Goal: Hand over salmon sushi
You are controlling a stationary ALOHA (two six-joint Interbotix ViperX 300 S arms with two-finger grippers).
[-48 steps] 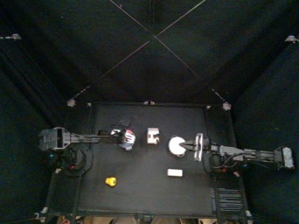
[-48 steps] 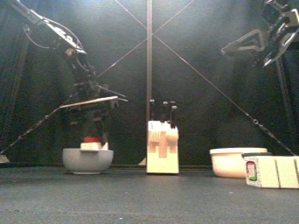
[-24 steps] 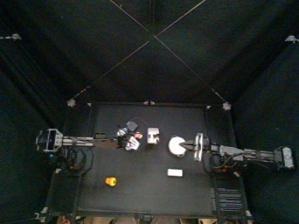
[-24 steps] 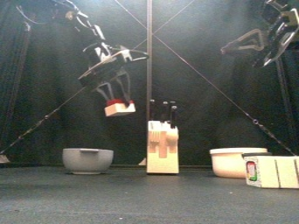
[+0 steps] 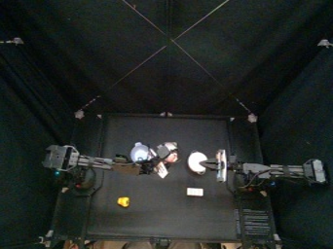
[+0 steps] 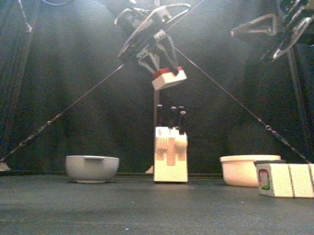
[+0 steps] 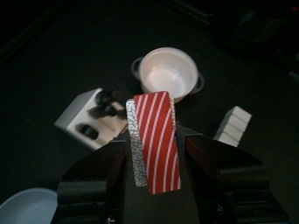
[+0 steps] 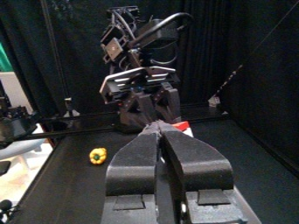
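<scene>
Glossy white dish (image 7: 167, 68), matt black table (image 5: 143, 195) (cloth curtains (image 5: 39, 88)), smooth sushi (image 7: 155, 140)

Walls: black curtains (image 5: 53, 68) on three sides, hanging in soft folds.
At the back: thin pale cords (image 5: 169, 39) crossing in an X behind the table, running down to the corners.
Floor: small black table (image 5: 130, 185), matte and dark, lit faintly along the front edge.
Corners: small pale fittings (image 5: 80, 114) at the back of the table.
Light: dim, a soft glow on the rear curtain behind the upright pole (image 6: 157, 55).
</scene>
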